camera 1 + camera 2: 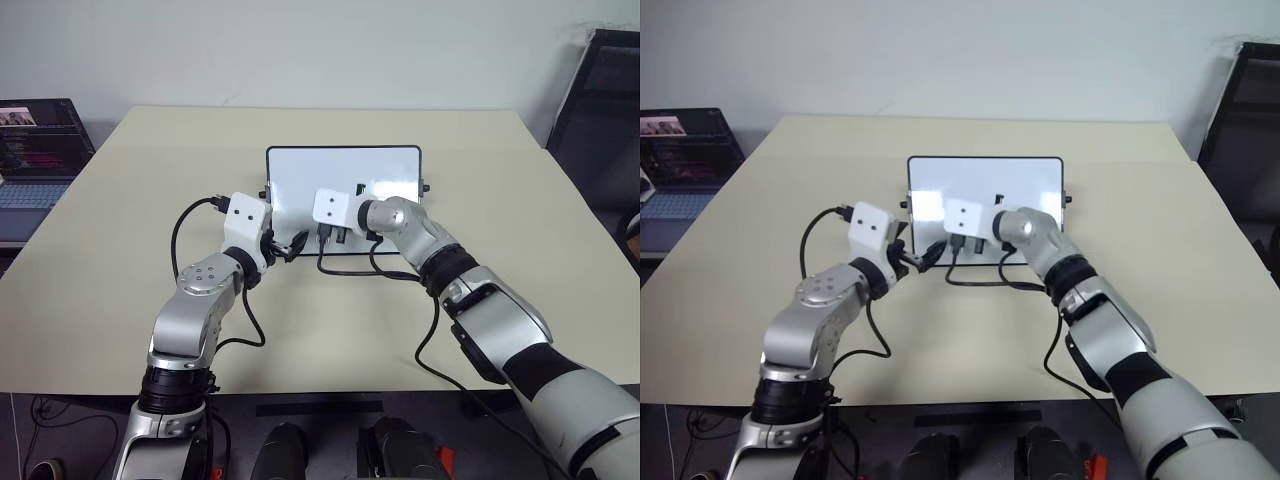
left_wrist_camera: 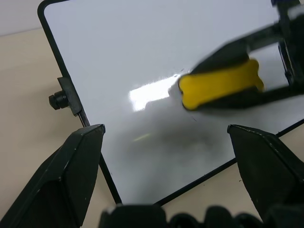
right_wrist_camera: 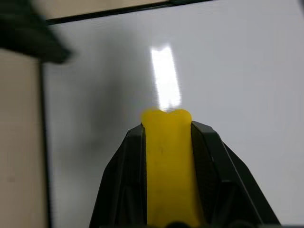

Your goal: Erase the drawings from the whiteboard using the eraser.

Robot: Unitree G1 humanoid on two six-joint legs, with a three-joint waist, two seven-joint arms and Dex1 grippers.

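Note:
The whiteboard stands in the middle of the table, white with a thin black frame and small knobs on its sides. My right gripper is shut on the yellow eraser and holds its tip in front of the board's lower part. In the left wrist view the eraser sits between two black fingers just in front of the white surface. My left gripper is open at the board's lower left corner, one finger on each side of the corner frame. The drawings are out of view; the visible board surface is white with glare.
The beige table extends well around the board. A laptop sits on a stand at the far left and a black chair stands at the far right. Black cables hang from both wrists onto the table.

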